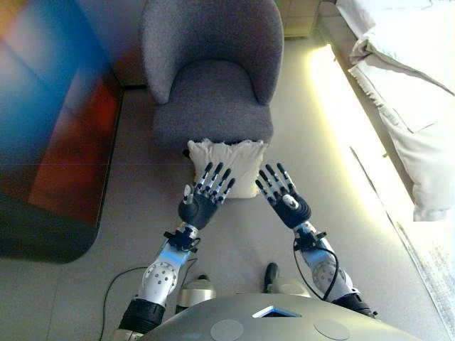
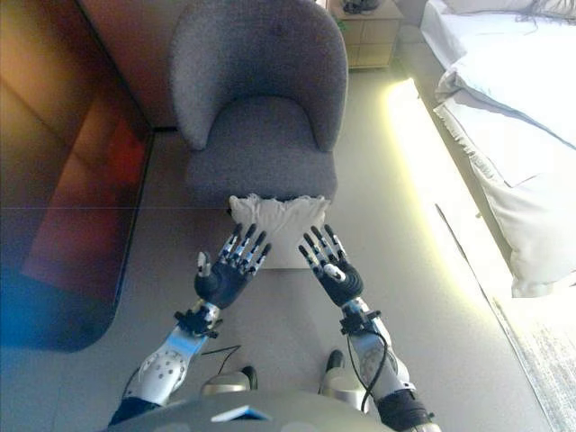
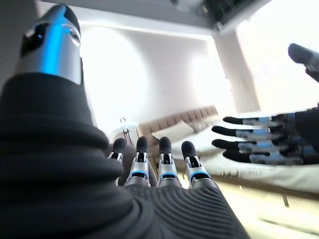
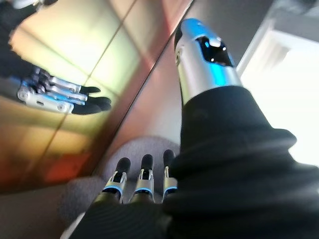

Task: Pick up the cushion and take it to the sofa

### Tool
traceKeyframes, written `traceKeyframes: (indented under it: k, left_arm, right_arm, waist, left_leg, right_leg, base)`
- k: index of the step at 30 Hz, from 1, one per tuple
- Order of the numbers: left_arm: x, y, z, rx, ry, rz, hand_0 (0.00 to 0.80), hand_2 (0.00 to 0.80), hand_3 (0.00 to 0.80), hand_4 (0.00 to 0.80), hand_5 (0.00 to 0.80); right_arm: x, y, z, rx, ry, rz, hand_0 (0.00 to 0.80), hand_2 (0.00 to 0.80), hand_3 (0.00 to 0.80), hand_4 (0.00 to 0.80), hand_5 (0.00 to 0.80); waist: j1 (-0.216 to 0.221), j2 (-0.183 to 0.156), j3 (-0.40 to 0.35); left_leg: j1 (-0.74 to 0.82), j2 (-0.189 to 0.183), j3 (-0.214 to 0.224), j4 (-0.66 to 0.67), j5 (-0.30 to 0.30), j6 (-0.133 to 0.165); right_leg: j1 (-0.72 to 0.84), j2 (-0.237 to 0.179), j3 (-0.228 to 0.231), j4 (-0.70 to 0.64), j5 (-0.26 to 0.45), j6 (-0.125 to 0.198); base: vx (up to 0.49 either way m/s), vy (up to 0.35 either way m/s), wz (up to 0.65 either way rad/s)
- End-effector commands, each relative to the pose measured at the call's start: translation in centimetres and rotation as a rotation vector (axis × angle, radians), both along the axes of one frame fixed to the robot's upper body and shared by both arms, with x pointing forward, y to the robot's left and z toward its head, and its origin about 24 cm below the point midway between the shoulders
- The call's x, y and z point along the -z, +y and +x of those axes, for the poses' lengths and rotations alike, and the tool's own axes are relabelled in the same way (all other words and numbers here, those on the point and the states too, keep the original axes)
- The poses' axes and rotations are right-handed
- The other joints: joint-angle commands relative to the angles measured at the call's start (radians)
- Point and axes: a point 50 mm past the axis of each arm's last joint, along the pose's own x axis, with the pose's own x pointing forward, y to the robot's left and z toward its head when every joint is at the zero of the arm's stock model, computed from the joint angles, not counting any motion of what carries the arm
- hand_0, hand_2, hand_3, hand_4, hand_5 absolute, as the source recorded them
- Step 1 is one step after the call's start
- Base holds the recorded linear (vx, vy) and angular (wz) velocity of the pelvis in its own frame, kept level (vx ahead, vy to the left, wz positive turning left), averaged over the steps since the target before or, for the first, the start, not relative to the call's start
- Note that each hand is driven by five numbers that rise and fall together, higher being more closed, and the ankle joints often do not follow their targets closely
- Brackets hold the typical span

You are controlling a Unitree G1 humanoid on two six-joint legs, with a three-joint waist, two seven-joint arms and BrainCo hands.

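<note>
We hold our left hand (image 1: 201, 200) and right hand (image 1: 286, 199) open, fingers straight, above a white cushion (image 1: 229, 159) seemingly leaning against the grey armchair (image 1: 211, 71). Squeezed unevenly, it could slip free.

Armchair (image 1: 211, 71) blocks behind cushion (image 1: 227, 162); open floor (image 1: 298, 106) on either side

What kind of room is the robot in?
Most likely a bedroom, maybe a hotel room. A bed with white bedding runs along one side, with a small bedside cabinet near its head, and a grey armchair stands on the floor with a white cushion leaning against its front.
</note>
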Motion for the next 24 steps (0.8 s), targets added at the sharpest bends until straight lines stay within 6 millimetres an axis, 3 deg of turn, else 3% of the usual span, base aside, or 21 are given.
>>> traceKeyframes:
  k: [1,6,15,18,22,24]
  left_arm:
    - [-0.9,0.1,0.5,-0.018,-0.079,-0.110,0.000,0.000,0.000,0.000,0.000]
    - [-0.9,0.1,0.1,-0.033,-0.080,-0.162,0.000,0.000,0.000,0.000,0.000]
    - [-0.9,0.2,0.1,-0.037,-0.074,-0.120,0.000,0.000,0.000,0.000,0.000]
    - [-0.6,0.9,0.4,-0.057,-0.063,-0.001,0.000,0.000,0.000,0.000,0.000]
    - [-0.3,4.3,1.3,-0.213,-0.037,0.580,0.000,0.000,0.000,0.000,0.000]
    - [-0.4,5.5,1.6,-0.260,-0.016,0.667,0.000,0.000,0.000,0.000,0.000]
  right_arm:
    - [-2.4,0.4,1.1,-0.005,-0.148,0.132,0.000,0.000,0.000,0.000,0.000]
    - [-2.4,0.8,0.6,-0.027,-0.156,0.232,0.000,0.000,0.000,0.000,0.000]
    - [-1.8,0.8,0.3,-0.037,-0.130,0.152,0.000,0.000,0.000,0.000,0.000]
    - [-0.9,0.3,0.3,-0.021,-0.068,-0.043,0.000,0.000,0.000,0.000,0.000]
    - [-0.2,-2.0,1.0,0.087,-0.017,-0.587,0.000,0.000,0.000,0.000,0.000]
    - [-0.2,-3.0,1.2,0.157,0.009,-0.688,0.000,0.000,0.000,0.000,0.000]
  waist:
    - [-0.018,-0.010,-0.014]
    - [-0.015,-0.013,-0.020]
    - [-0.013,-0.016,-0.023]
    - [-0.014,-0.019,-0.023]
    - [-0.015,-0.023,-0.019]
    - [-0.017,-0.025,-0.018]
  left_leg:
    - [-0.059,-0.029,0.026,0.016,-0.009,0.047]
    - [-0.053,-0.028,0.027,0.015,-0.009,0.047]
    - [-0.051,-0.029,0.025,0.014,-0.008,0.048]
    - [-0.053,-0.029,0.025,0.015,-0.007,0.044]
    - [-0.052,-0.031,0.020,0.009,-0.001,0.041]
    - [-0.051,-0.031,0.019,0.008,0.000,0.042]
  right_leg:
    - [0.055,-0.010,-0.037,0.022,-0.097,0.038]
    - [0.061,-0.009,-0.036,0.020,-0.095,0.037]
    - [0.063,-0.008,-0.035,0.019,-0.093,0.036]
    - [0.061,-0.008,-0.034,0.020,-0.093,0.036]
    - [0.058,-0.005,-0.033,0.022,-0.090,0.039]
    - [0.057,-0.003,-0.028,0.023,-0.091,0.038]
  base:
    - [0.000,0.000,0.00]
    - [0.006,-0.003,0.00]
    - [0.002,-0.001,-0.01]
    - [0.000,0.000,0.00]
    - [0.000,0.000,0.00]
    - [0.000,0.000,0.00]
